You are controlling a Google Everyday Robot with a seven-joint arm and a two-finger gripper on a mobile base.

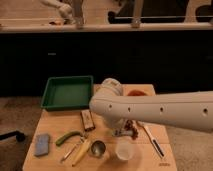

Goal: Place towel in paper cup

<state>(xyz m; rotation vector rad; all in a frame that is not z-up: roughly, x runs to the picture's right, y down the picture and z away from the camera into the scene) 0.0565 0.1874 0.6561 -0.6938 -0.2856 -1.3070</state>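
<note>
A white paper cup [124, 150] stands upright near the table's front edge, right of centre. My gripper [121, 132] hangs from the white arm [160, 109] that reaches in from the right, and it sits just above and behind the cup. A small reddish-brown bunched thing [133, 129], possibly a bunch of grapes, lies right beside the gripper on its right side. I cannot tell whether the gripper holds it. The arm hides the table behind the gripper.
On the wooden table [52, 125]: a green tray [68, 91] at back left, a blue sponge [42, 144] at front left, a dark bar [88, 120], a green item [67, 137], a yellow item [82, 151], a metal cup [98, 148], a utensil [152, 140], and a red bowl [134, 92].
</note>
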